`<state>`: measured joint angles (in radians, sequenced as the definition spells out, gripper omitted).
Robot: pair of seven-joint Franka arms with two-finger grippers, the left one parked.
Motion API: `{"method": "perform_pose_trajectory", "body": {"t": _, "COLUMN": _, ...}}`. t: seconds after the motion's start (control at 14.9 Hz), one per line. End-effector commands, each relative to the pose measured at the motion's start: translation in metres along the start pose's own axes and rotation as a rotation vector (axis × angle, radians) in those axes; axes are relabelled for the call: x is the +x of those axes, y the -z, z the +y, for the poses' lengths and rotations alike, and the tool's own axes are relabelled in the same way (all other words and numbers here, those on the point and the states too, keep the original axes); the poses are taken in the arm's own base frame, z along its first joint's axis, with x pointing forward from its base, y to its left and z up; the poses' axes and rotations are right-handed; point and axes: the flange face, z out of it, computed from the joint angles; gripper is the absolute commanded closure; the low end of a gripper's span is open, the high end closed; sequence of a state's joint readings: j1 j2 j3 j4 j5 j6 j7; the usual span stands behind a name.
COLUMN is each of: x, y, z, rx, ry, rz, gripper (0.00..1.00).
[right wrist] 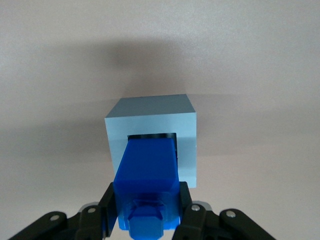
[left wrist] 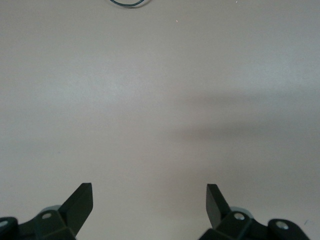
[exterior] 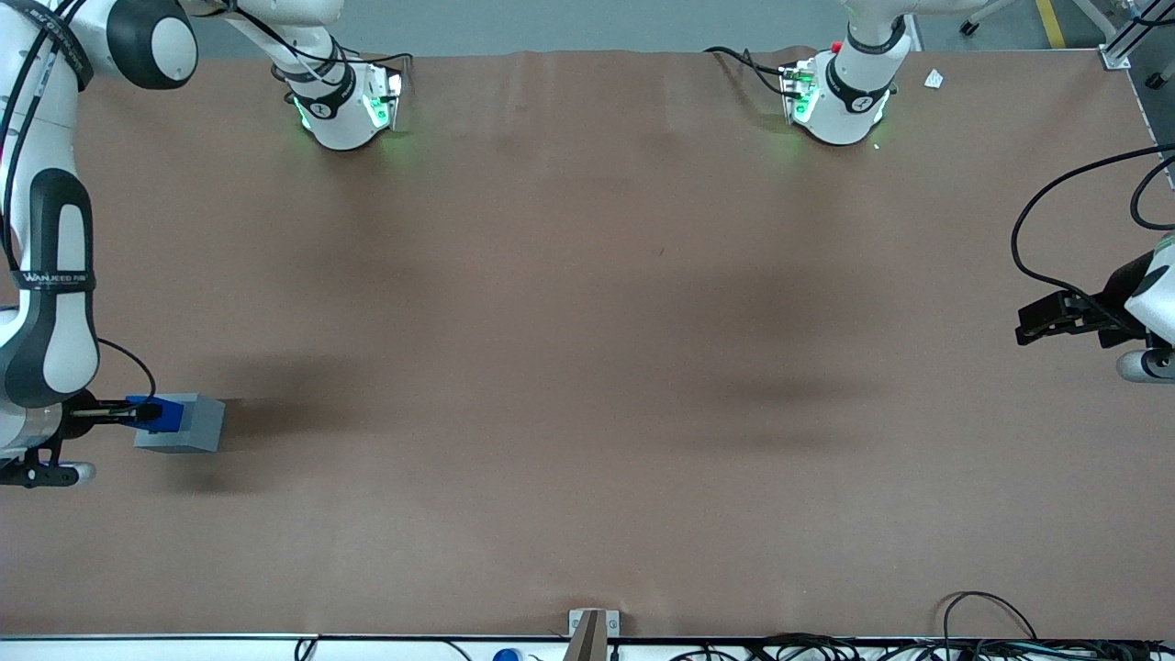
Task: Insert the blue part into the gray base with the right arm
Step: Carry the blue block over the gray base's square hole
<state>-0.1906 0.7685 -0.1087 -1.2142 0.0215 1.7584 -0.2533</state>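
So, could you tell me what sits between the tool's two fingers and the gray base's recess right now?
The blue part: the right arm's tool is shut on it, and its tip enters the gray base. The right wrist view shows this best.

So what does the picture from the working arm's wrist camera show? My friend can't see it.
The black hand grips the blue part, whose end sits in the square opening of the gray base. The base rests on a plain table.
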Motion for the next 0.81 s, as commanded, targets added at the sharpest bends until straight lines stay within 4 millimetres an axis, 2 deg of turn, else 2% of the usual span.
{"method": "perform_pose_trajectory", "body": {"t": 0.0, "x": 0.0031, "y": 0.0002, "z": 0.0039, "rx": 0.0, "ry": 0.025, "rz": 0.007, "gripper": 0.96}}
{"method": "perform_pose_trajectory", "body": {"t": 0.74, "x": 0.0021, "y": -0.003, "z": 0.0049, "rx": 0.002, "ry": 0.025, "rz": 0.0, "gripper": 0.93}}
